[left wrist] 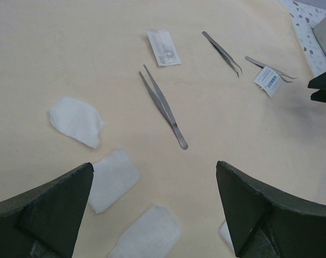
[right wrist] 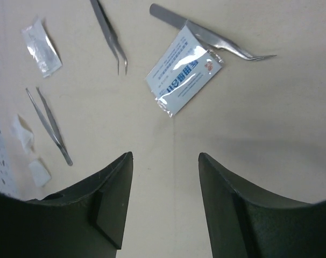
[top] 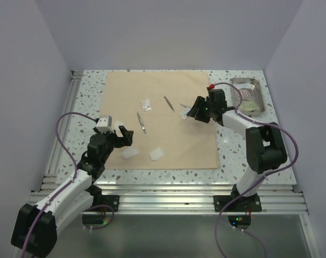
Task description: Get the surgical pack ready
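Observation:
A tan cloth [top: 168, 141] lies flat on the table. On it are straight tweezers [left wrist: 163, 106], pointed tweezers [right wrist: 109, 29], curved tweezers [right wrist: 217, 40], a clear sachet [left wrist: 163, 48] and a white printed sachet [right wrist: 184, 71] that lies against the curved tweezers. Several white gauze pads [left wrist: 113, 179] sit near the cloth's left front. My left gripper [left wrist: 154, 164] hovers open above the gauze pads, holding nothing. My right gripper [right wrist: 165, 154] is open and empty over bare cloth, just short of the white sachet. The steel tray [top: 247, 79] stands off the cloth at the back right.
The tray holds several more sachets. White walls close in the table at the back and both sides. A speckled tabletop [top: 233, 150] shows around the cloth. Purple cables loop from both arms.

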### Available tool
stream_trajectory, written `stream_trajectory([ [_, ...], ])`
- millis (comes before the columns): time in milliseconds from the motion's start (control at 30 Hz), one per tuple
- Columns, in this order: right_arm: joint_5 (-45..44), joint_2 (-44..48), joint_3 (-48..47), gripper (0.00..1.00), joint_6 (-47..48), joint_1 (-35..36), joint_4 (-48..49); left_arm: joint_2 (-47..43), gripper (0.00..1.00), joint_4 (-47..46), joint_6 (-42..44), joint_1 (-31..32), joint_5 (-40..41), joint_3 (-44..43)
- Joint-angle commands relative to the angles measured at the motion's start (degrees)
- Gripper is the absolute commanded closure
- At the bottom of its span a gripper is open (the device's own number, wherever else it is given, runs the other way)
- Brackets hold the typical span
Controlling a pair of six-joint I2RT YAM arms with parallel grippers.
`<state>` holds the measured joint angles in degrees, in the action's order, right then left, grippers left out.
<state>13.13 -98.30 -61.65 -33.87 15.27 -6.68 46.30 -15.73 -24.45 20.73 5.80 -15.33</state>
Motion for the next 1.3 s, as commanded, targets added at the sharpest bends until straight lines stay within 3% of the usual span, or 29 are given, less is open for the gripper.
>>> stream_trajectory([
  [0, -1.6, -3.7, 1.4, 0.44, -10.7, -0.9, 9.5, 0.2, 0.00, -1.3, 0.8, 0.5, 0.3, -2.2],
  [400, -13.9, -8.5, -3.2, 0.32, -23.8, 3.3, 7.7, 0.1, 0.00, -1.3, 0.7, 0.6, 0.2, -2.2],
  [733, -17.9, -12.2, -2.7, 0.33, -30.7, 3.6, 11.0, -0.1, 0.00, -1.1, 0.9, 0.7, 0.8, -2.2],
  [900, -20.4, -15.2, -8.0, 0.34, -32.7, 4.0, 4.0, -0.1, 0.00, -1.1, 0.9, 0.7, 0.8, -2.2],
  [1133, -20.8, -16.5, -3.6, 0.36, -36.8, 4.1, 10.3, 0.0, 0.00, -1.1, 0.9, 0.8, 1.1, -2.2],
  [1267, -21.6, -18.0, -5.8, 0.44, -35.3, 4.1, 7.8, -0.2, 0.00, -1.0, 1.1, 0.8, 1.3, -2.2],
])
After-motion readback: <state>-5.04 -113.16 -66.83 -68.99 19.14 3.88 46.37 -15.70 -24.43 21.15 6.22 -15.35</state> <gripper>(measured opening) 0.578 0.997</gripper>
